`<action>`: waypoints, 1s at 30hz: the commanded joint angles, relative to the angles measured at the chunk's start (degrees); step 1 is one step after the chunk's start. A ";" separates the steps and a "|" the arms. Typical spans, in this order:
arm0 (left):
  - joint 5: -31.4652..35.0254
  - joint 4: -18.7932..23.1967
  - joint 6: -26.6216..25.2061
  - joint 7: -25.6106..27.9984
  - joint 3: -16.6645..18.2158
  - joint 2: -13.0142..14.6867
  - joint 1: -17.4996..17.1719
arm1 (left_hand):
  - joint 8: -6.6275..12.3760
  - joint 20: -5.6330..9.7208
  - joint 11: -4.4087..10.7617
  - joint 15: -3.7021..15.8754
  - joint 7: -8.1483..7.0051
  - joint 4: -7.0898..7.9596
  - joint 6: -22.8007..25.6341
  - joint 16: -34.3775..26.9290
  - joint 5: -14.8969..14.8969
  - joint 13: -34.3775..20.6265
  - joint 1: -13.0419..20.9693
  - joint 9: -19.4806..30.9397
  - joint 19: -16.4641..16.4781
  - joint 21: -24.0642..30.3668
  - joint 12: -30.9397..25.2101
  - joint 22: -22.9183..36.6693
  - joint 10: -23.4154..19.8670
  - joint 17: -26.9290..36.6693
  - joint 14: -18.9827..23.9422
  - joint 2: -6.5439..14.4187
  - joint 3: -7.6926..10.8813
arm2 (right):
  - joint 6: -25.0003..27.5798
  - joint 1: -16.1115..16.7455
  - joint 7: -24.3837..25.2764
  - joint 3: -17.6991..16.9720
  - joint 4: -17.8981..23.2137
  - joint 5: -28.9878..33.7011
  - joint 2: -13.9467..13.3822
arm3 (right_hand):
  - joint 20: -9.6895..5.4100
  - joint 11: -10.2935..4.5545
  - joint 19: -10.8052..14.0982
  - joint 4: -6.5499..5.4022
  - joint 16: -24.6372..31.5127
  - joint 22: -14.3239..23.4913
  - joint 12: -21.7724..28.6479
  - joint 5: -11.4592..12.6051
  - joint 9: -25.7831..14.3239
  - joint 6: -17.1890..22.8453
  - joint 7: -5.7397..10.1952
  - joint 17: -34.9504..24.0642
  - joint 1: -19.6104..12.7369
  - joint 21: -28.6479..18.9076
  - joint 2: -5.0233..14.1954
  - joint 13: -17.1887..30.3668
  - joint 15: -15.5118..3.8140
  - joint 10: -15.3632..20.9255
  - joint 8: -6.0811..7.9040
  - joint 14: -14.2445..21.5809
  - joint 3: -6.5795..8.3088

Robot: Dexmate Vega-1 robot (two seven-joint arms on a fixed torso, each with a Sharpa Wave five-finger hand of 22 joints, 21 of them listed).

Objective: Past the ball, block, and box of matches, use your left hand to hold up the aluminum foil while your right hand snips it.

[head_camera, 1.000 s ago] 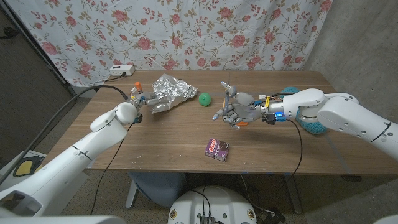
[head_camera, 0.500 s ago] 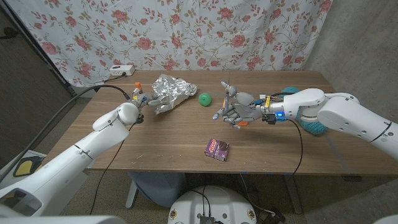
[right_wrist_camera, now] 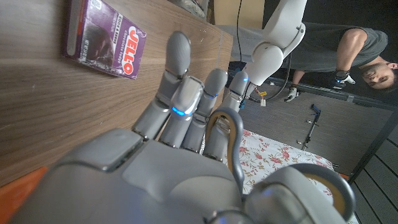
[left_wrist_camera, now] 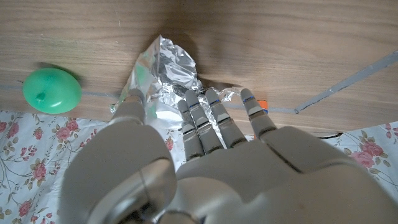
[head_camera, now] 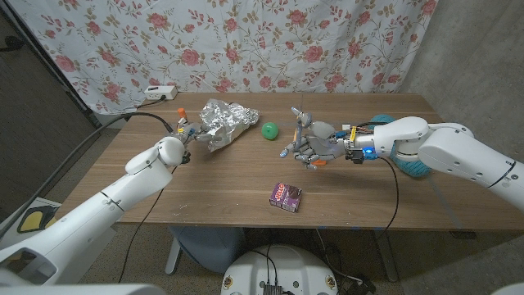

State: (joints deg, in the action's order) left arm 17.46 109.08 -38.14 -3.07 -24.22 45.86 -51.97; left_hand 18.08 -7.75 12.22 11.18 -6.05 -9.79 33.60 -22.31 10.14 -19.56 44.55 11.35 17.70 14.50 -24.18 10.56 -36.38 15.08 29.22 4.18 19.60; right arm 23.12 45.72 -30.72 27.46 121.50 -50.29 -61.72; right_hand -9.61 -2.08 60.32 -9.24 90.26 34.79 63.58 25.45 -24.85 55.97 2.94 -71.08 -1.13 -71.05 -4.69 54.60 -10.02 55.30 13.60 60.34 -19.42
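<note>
The crumpled aluminum foil (head_camera: 221, 121) (left_wrist_camera: 165, 78) sits at the table's far left-centre, bunched and raised on its left side. My left hand (head_camera: 185, 137) (left_wrist_camera: 205, 155) is closing on its near-left edge, with the thumb on one side and the fingers on the other. A green ball (head_camera: 270, 129) (left_wrist_camera: 52, 90) lies just right of the foil. My right hand (head_camera: 311, 146) (right_wrist_camera: 180, 143) hovers right of the ball and holds grey scissors (head_camera: 300, 119) (right_wrist_camera: 229, 124), whose tips point up and away. A gap with the ball in it separates the scissors from the foil.
A purple Jello box (head_camera: 286, 197) (right_wrist_camera: 102, 40) lies near the table's front edge. A teal object (head_camera: 409, 164) sits behind my right forearm. A white power strip (head_camera: 160, 92) lies at the far left corner. A person (right_wrist_camera: 364, 56) stands to the side of the table.
My left hand has moved slightly down and closed further around the foil. The right hand with the scissors has stayed put.
</note>
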 commanded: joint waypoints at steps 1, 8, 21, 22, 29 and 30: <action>2.77 -0.17 0.86 5.40 -0.67 -1.66 -1.11 | 2.79 0.48 -0.09 1.87 -1.65 -0.71 8.35 -3.49 0.48 -1.70 6.69 0.78 2.91 0.64 -3.04 0.28 -7.30 2.10 5.74 2.48 2.31 | -0.04 -0.14 -0.14 0.08 -0.26 -0.06 0.21 | -0.11 0.09 -0.22 0.12 -0.13 0.00 -0.04 -0.16 -0.13 2.79 -8.60 -0.20 -0.03 -0.67 0.56 -0.43 -1.72 0.39 -0.31 -0.23 -0.03; 4.18 -0.38 3.46 10.65 0.75 -3.36 -3.30 | 13.48 1.50 -0.20 2.43 -3.67 -0.63 14.86 -8.25 2.34 -9.78 22.58 8.10 6.52 1.71 -10.91 0.78 -14.99 8.72 14.43 2.71 3.67 | 0.01 -0.42 -0.49 0.25 -0.52 0.06 0.32 | -0.17 0.11 -0.45 0.16 -0.13 -0.07 0.25 -0.38 -0.21 2.85 -8.62 -0.20 -0.05 -1.12 0.69 -0.61 -1.73 0.38 -0.39 -0.19 -0.09; 5.81 -1.84 9.15 16.02 2.91 -5.56 -5.98 | 18.42 8.61 -0.63 2.61 -1.51 0.16 12.29 -3.62 0.89 -16.34 27.04 12.55 15.16 7.02 -13.94 1.41 -11.70 4.95 29.24 3.11 2.53 | 0.04 -0.24 -0.52 0.08 -0.71 -0.42 0.27 | -0.22 0.07 -0.50 0.21 -0.12 -0.63 0.65 -0.60 -0.31 2.86 -8.56 -0.20 -0.19 -1.45 1.06 -0.70 -1.74 0.32 -0.46 -0.16 -0.03; 6.48 -1.78 9.23 16.34 2.75 -5.52 -6.08 | 18.74 9.17 -0.64 2.64 -0.38 0.06 12.98 -2.84 0.80 -16.39 27.43 12.40 16.04 7.67 -13.92 1.51 -11.54 4.27 29.60 3.03 2.40 | -0.02 -0.18 -0.50 0.03 -0.70 -0.43 0.23 | -0.22 0.07 -0.50 0.21 -0.12 -0.68 0.72 -0.61 -0.27 2.91 -8.59 -0.20 -0.20 -1.45 1.08 -0.56 -1.74 0.20 -0.48 -0.16 -0.03; 10.47 -1.24 12.29 20.32 2.82 -5.61 -7.72 | 19.25 10.21 -0.88 2.64 -0.14 0.01 14.70 -2.14 0.86 -16.15 27.95 11.75 15.99 8.54 -14.13 1.85 -12.60 3.61 31.60 2.85 1.99 | -0.06 -0.13 -0.69 0.09 -0.86 -0.58 0.25 | -0.22 -0.03 -0.60 0.22 -0.12 -0.59 0.73 -0.65 -0.28 2.93 -8.56 -0.20 -0.24 -1.62 1.20 -0.74 -1.75 0.30 -0.48 -0.17 0.00; 11.12 -1.18 12.71 20.86 2.84 -5.60 -7.95 | 19.40 10.70 -0.89 2.63 -0.19 -0.09 15.20 -2.17 1.10 -16.28 28.11 11.61 16.00 8.76 -14.34 1.95 -13.03 3.72 32.05 2.65 1.93 | -0.18 -0.16 -0.85 0.13 -0.93 -0.52 0.27 | -0.24 0.04 -0.54 0.23 -0.12 -0.77 0.75 -0.68 -0.23 2.92 -8.51 -0.20 -0.27 -1.62 1.27 -0.76 -1.75 0.25 -0.53 -0.18 0.02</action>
State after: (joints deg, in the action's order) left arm 23.97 107.79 -30.05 12.23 -21.95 40.87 -57.57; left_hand 36.93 1.88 11.40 13.71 -6.00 -9.62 47.37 -24.56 11.07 -33.83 72.05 23.09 33.59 22.68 -37.80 12.15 -48.12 18.55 60.26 7.09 21.78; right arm 23.09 45.39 -31.21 27.59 120.86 -50.64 -61.44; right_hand -9.91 -2.27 60.00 -9.24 90.26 33.97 63.90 24.98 -24.85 55.97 2.93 -71.09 -1.38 -72.27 -3.73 53.90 -10.04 55.11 13.31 60.32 -19.42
